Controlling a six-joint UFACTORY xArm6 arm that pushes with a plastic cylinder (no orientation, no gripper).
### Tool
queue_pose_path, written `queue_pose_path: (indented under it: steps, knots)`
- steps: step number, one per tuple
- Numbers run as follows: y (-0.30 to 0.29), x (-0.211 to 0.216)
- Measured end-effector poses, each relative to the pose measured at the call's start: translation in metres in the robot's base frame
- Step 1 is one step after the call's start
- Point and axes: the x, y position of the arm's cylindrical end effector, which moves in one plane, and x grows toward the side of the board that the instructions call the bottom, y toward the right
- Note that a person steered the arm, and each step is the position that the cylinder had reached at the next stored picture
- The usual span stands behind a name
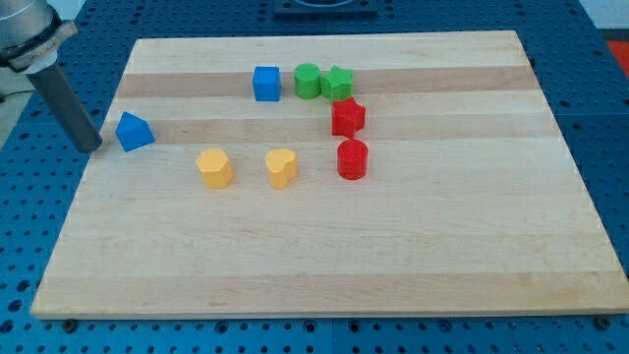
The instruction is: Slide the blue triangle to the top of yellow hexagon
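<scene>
Straight dark rod (69, 103), grey collar above.

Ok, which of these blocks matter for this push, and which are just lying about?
In the job: blue triangle, yellow hexagon, my tip just left of the triangle.

Lying about: yellow heart, blue cube, green cylinder, green star, red star, red cylinder.
</scene>
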Motion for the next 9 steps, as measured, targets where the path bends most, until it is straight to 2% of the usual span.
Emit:
queue_pose_path:
  steps: [1,2,3,4,5,6,9]
  knots:
    - [0.02,0.002]
    - [0.019,-0.027]
    - [0.045,-0.03]
    - [0.07,-0.027]
    - [0.034,-0.022]
    - [0.023,0.004]
    - [0.086,0.004]
